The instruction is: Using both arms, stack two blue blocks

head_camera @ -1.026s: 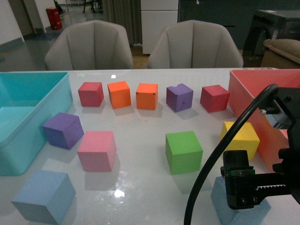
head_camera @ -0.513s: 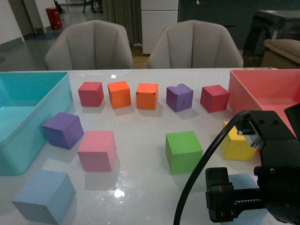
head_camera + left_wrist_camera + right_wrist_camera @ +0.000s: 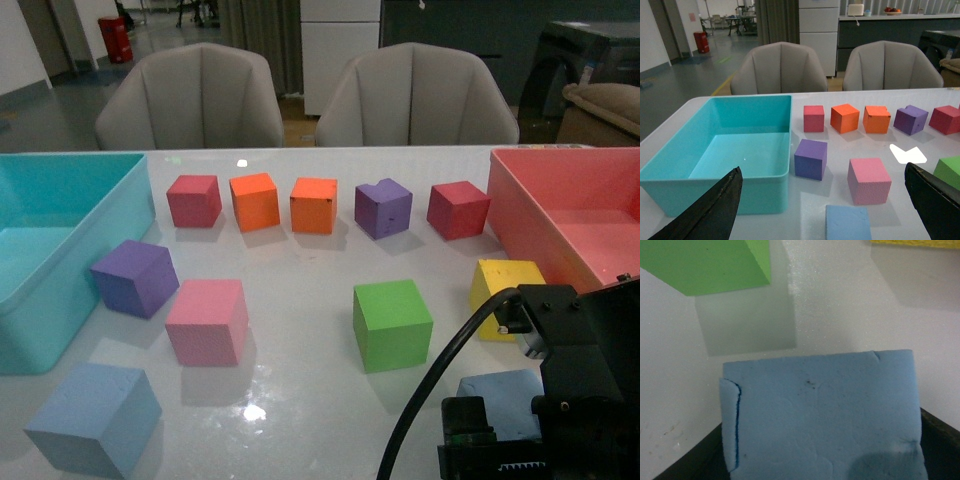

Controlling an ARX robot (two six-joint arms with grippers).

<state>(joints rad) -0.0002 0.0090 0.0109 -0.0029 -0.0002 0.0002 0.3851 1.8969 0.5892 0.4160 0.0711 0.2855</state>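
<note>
At the table's near-left corner the left blue block [image 3: 90, 420] is sitting alone, just in front of the teal bin [image 3: 60, 250] and near the pink cube [image 3: 207, 320]. The left gripper [image 3: 822, 194] is hovering short of it, its fingers [image 3: 715, 210] spread wide with nothing between them.

Further right along the near edge, the right blue block [image 3: 500, 398] is lying in front of the green cube [image 3: 392, 322] and the yellow cube [image 3: 508, 290], half hidden by the right arm [image 3: 590, 380]. In the right wrist view the right gripper [image 3: 820, 460] is straddling this block, with a dark finger showing at either side. I cannot tell whether the jaws are pressing the foam or only flanking it.

The right arm seems to be working on the grasp. To do it well, it should be centring the fingers on two opposite flat faces, away from the torn edge. It should close gently, since foam squashes, and lift straight up to clear the green cube. After that it would be carrying the block toward the middle of the table, with the left gripper away from the left block.
</note>
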